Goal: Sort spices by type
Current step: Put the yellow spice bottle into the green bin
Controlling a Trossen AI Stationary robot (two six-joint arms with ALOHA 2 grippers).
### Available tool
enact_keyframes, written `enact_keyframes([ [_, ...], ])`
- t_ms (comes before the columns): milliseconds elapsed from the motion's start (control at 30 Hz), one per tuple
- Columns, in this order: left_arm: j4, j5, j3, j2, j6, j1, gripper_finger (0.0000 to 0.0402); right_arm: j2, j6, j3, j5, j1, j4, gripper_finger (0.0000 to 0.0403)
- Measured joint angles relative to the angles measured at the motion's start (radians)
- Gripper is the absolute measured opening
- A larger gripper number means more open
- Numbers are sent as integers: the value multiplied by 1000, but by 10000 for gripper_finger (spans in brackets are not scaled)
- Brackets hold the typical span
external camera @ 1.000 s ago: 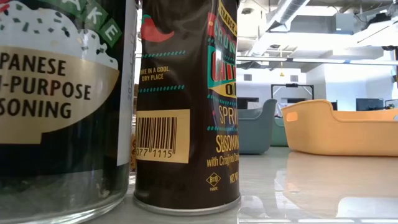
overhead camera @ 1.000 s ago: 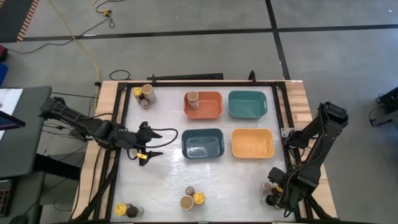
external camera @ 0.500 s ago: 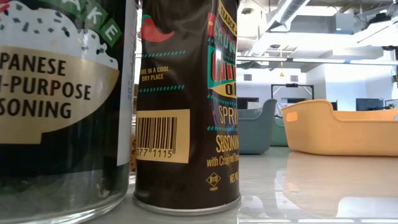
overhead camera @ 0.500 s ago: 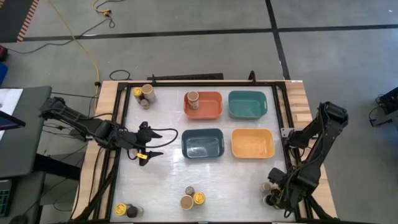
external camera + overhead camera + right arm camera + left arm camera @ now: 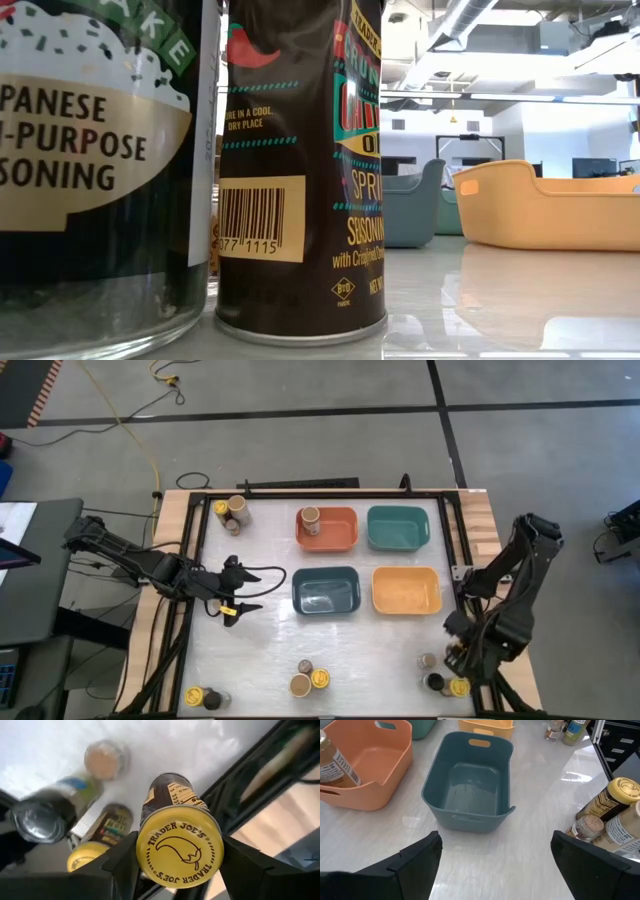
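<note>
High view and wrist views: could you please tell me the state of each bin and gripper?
Orange bin: holds one tan-lidded jar.
Teal bin: empty.
Blue bin: empty.
Yellow bin: empty.
Left gripper: open, holding nothing.
Right gripper: shut on a yellow-lidded jar.
</note>
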Motion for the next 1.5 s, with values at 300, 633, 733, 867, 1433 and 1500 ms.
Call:
enact_keyframes([
  [300, 5, -6, 0, 0, 3, 0, 357, -63, 65, 69, 217, -60, -128, 252],
  [633, 6, -20, 0, 0, 92, 0, 357, -81, -75, 98, 321, -271, -139, 252],
  [733, 6, -20, 0, 0, 85, 0, 357, -81, -155, 99, 321, -353, -138, 252],
  [867, 6, -21, 0, 0, 92, 0, 357, -81, -251, 99, 320, -459, -139, 252],
  [1433, 6, -23, 0, 0, 99, 0, 357, -99, -853, 99, 268, -983, -143, 253],
  [1500, 7, -23, 0, 0, 98, 0, 357, -104, -947, 99, 269, -1063, -130, 255],
])
